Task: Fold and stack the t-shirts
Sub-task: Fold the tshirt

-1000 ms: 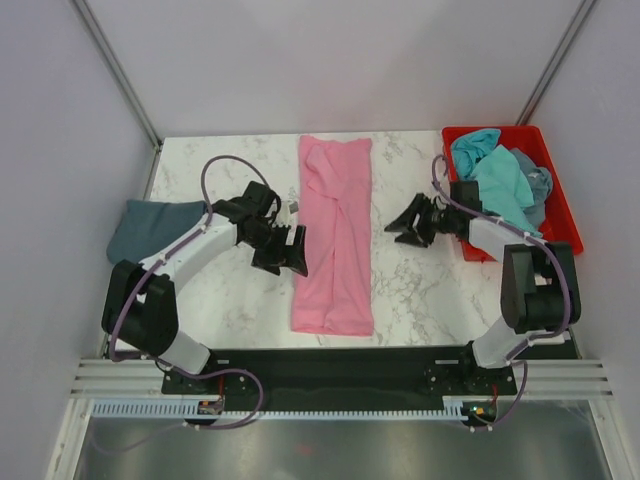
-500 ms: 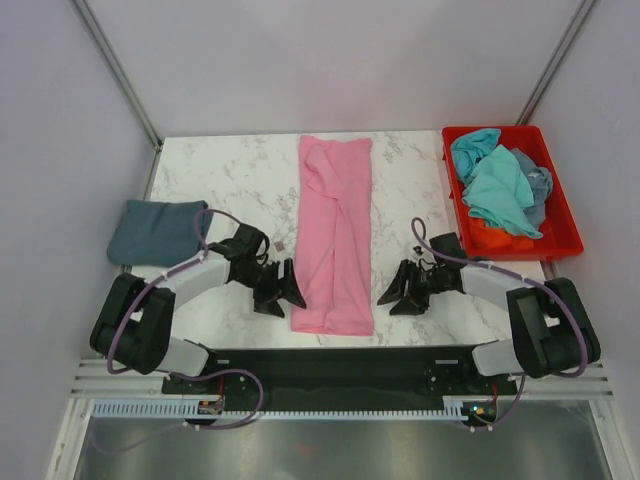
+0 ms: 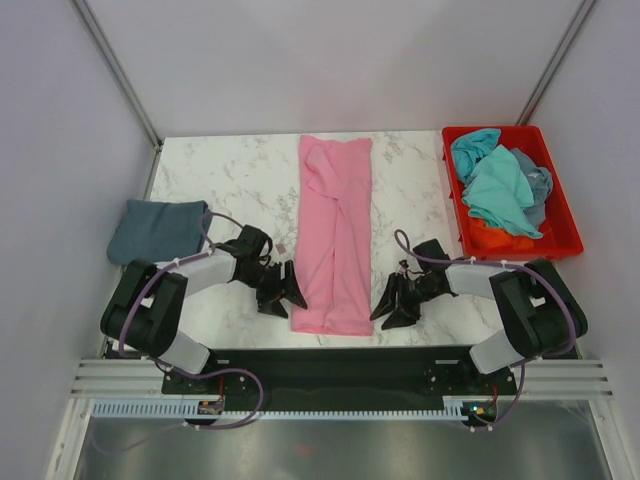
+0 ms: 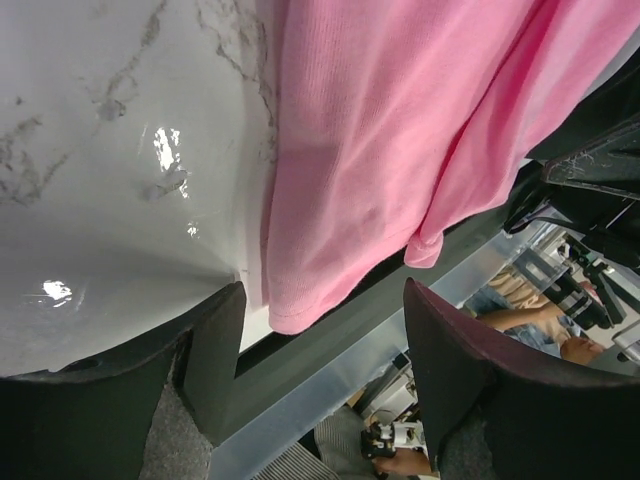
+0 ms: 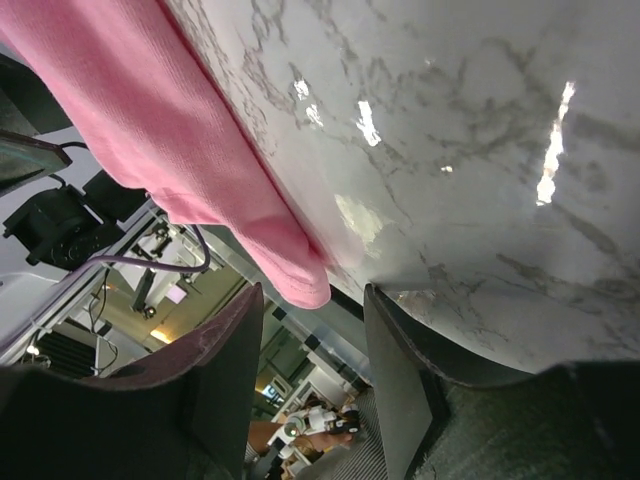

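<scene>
Pincers parted, gripping nothing: left pincer (image 3: 283,293) and right pincer (image 3: 391,306) flank near hem of pink t-shirt (image 3: 335,235).

The table (image 3: 240,180) is a white marble-look top, boxed in by plain pale lilac-grey walls (image 3: 330,60) on the left, right and far sides, with a slanted metal strut (image 3: 115,68) in each far corner. The near edge has a ribbed aluminium rail (image 3: 110,380), and the light leaves bright glare spots (image 5: 555,140) on the marble.
</scene>
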Robot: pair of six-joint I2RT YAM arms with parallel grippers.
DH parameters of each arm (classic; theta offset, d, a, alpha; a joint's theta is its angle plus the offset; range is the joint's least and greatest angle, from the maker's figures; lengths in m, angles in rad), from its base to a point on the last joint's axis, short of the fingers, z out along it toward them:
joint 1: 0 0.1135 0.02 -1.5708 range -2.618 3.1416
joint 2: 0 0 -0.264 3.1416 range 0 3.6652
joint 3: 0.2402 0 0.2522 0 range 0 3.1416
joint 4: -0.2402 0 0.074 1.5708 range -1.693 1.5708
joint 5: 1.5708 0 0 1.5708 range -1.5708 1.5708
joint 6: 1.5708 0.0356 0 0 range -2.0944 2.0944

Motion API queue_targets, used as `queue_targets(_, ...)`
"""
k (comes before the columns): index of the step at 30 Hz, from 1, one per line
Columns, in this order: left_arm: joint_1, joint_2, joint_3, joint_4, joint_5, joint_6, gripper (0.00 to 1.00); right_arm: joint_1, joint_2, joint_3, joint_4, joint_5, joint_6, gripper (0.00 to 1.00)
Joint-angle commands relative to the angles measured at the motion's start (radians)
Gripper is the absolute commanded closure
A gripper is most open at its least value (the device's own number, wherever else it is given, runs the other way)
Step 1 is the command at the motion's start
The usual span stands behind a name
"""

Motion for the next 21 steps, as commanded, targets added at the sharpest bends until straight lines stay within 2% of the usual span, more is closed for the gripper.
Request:
queue_targets(1,0.003,0.008,0.008,0.025,0.034,-0.045,0.29,0.017,0.038,-0.011,0.034,0.089,0.001,0.46)
queue_targets(10,0.003,0.026,-0.024,0.054,0.057,-0.063,0.33,0.045,0.063,-0.009,0.097,0.087,0.026,0.51)
queue_targets(21,-0.012,0.026,-0.026,0.054,0.057,-0.063,0.33,0.089,0.116,0.007,0.180,0.067,0.059,0.60)
